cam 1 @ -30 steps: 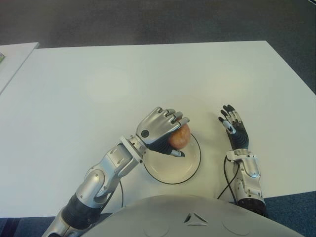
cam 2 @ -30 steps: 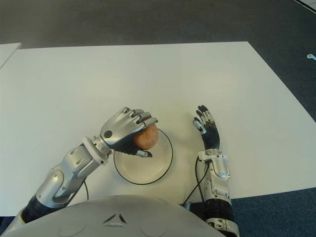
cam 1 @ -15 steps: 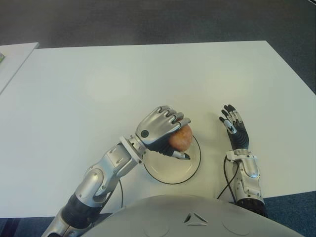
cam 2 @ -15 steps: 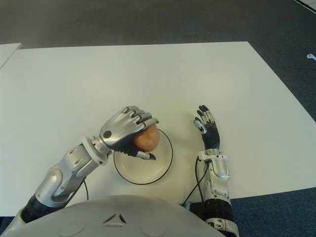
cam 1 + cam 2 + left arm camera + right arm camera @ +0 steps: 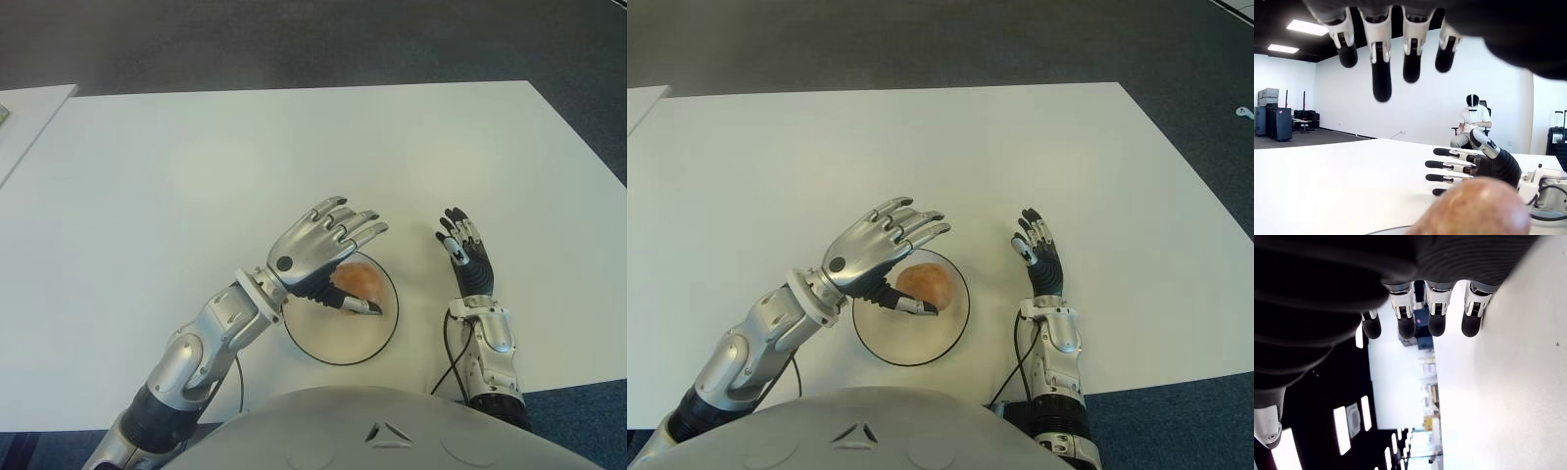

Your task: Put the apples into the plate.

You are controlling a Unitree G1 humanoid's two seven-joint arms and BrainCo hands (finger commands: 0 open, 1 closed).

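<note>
- My left hand point(image 5: 323, 250) hangs over the plate point(image 5: 323, 350) with its four fingers point(image 5: 1380, 58) spread straight out and grasping nothing; only the thumb tip reaches down near the apple.
- The apple point(image 5: 925, 285) sits inside the plate, on the side farther from my body, free of my palm as far as I can see.
- As I judge it, the step in hand is the release and the lift away. To do it well I should raise my left hand straight up before swinging it aside, so the thumb does not nudge the apple and roll it over the rim.
- I should hold my fingers spread until they are well above the fruit.
- My right hand point(image 5: 464, 257) hovers over the counter point(image 5: 196, 157) just beside the plate, on its right, fingers stretched out flat and holding nothing; it has no part in this step.
- Count: one apple, one plate, two hands of mine.
- The task speaks of apples, yet I see no second one anywhere on the counter, so by my reckoning nothing remains to fetch.
- A seated person point(image 5: 1472, 120) shows far off in my left wrist view.
</note>
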